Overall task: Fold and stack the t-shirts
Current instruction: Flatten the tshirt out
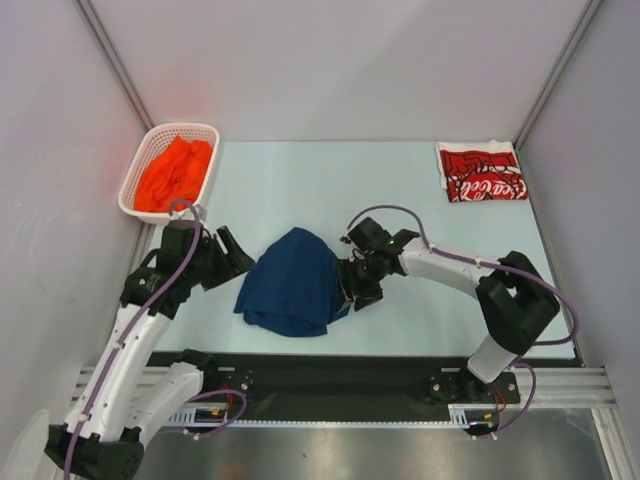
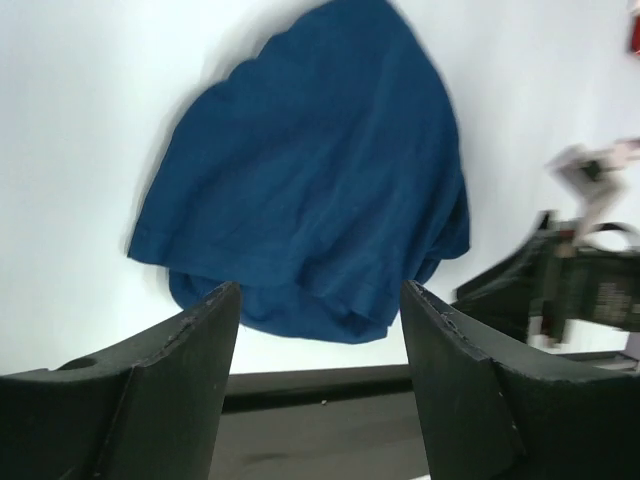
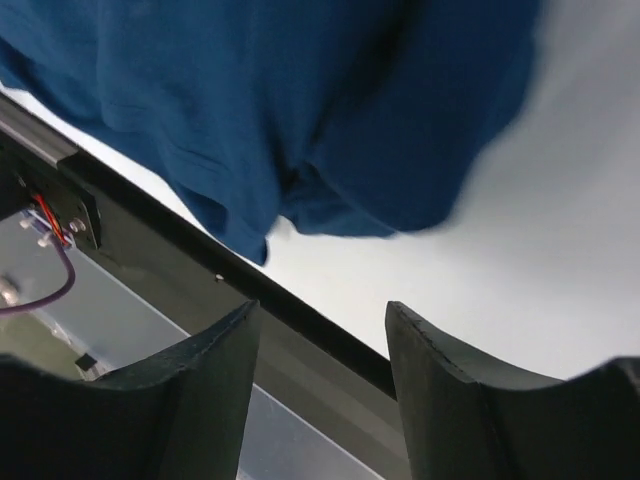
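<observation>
On the pale blue table (image 1: pixel 400 200), the navy t-shirt (image 1: pixel 293 282) lies crumpled near the middle, toward the near edge. The left gripper (image 1: pixel 238 252) hovers just left of it and the right gripper (image 1: pixel 355 288) is at its right edge, both with fingers spread and holding nothing. The red t-shirt (image 1: pixel 481 172) lies folded in the far right corner. The orange t-shirt (image 1: pixel 175 172) fills the basket (image 1: pixel 128 195) (far left).

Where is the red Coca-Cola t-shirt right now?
In the top view, the red Coca-Cola t-shirt lies folded at the far right corner of the table, apart from the blue t-shirt near the centre.
</observation>
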